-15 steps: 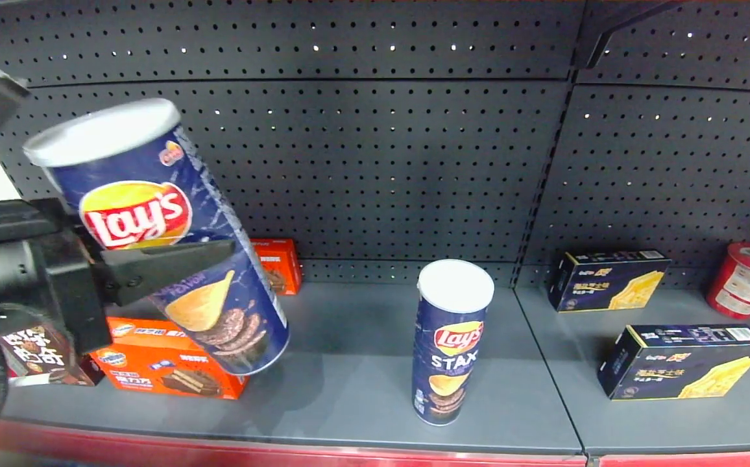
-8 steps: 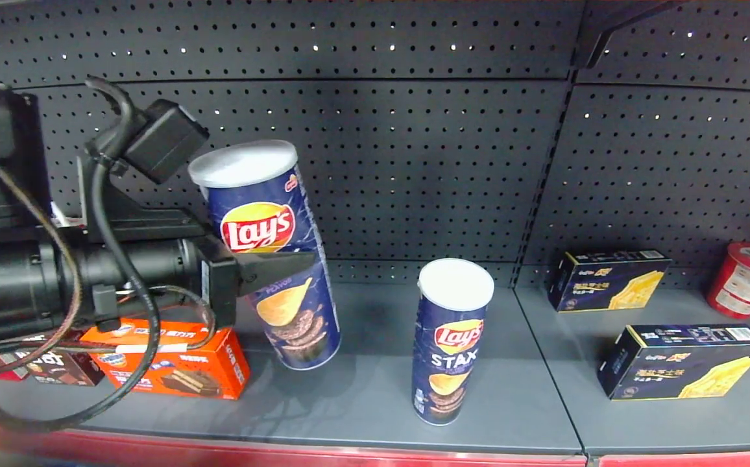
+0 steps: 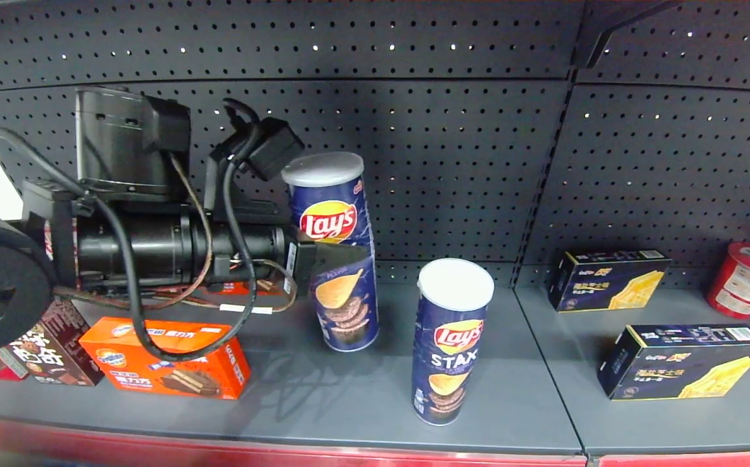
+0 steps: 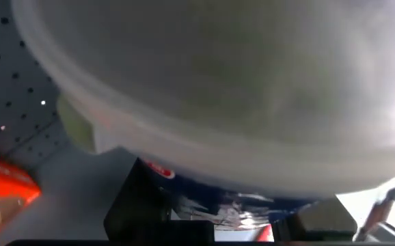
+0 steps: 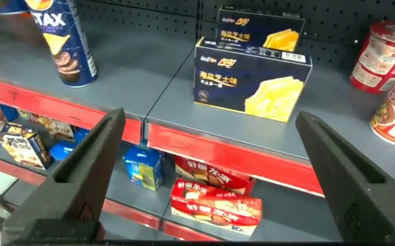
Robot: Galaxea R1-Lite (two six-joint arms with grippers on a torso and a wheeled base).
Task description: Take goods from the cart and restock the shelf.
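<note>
Stocking in progress: the left hand (image 3: 342,254) is clamped around the middle of a chip can (image 3: 331,211), holding it close to upright in front of the pegboard (image 3: 466,162), with its lid tipped slightly toward 9 o'clock. Its base sits low at the shelf (image 3: 518,395), though whether it touches the surface cannot be told. In the left wrist view, the can's pale lid (image 4: 238,89) looms close, with the dark fingers (image 4: 139,205) pressed to the blue wall beneath it. A second can (image 3: 453,340) stands upright on the shelf at 4 o'clock from the held one, nearer the front edge and apart from it. An orange box (image 3: 167,360) lies at 8 o'clock from the held can, near the front edge, with a brown box (image 3: 44,350) just beside it at 9 o'clock. Two blue boxes occupy the next bay at 3 o'clock, one at the back (image 3: 608,280) and one toward the front (image 3: 683,360). A red cup (image 3: 745,279) stands at 3 o'clock from the rear box. The right hand (image 5: 210,115) hangs in front of the shelf's red edge with its fingers (image 5: 74,178) spread wide and nothing between them. It faces the front blue box, while more packets sit on the lower shelf (image 5: 214,198).
</note>
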